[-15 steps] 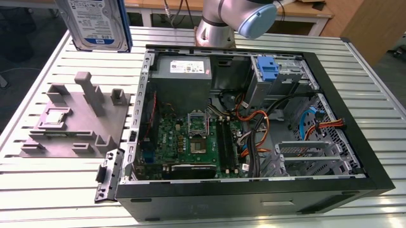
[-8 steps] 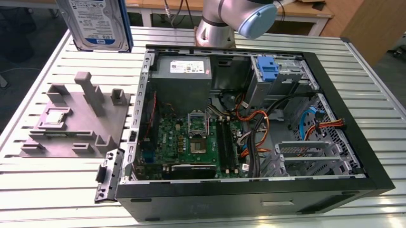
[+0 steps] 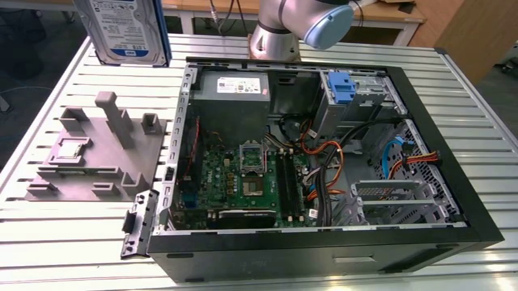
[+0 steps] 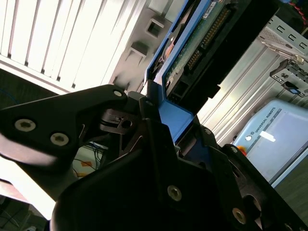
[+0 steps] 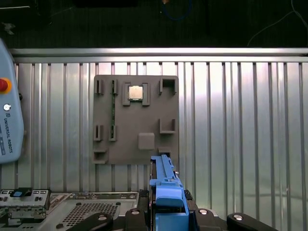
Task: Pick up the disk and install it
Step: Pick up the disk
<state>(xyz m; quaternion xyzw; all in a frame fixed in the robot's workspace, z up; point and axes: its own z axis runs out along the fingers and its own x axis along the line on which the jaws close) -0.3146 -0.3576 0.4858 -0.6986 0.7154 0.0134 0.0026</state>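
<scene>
There is one disk (image 3: pixel 130 27). One open computer case (image 3: pixel 324 251) sits on one slatted counter (image 3: pixel 48 242), with one grey power box (image 3: pixel 235 88) and one blue latch (image 3: pixel 343 91) inside. One grey holder tray (image 3: pixel 97 157) lies at nine o'clock of the case in the exterior view, carrying one square chip (image 5: pixel 135 92). There is one robot arm (image 3: pixel 292 27) and one control pendant (image 5: pixel 9 115).

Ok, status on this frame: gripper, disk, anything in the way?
Gripper shut on disk by its blue rail. Disk aloft, outside the case. Loose cables inside case.
</scene>
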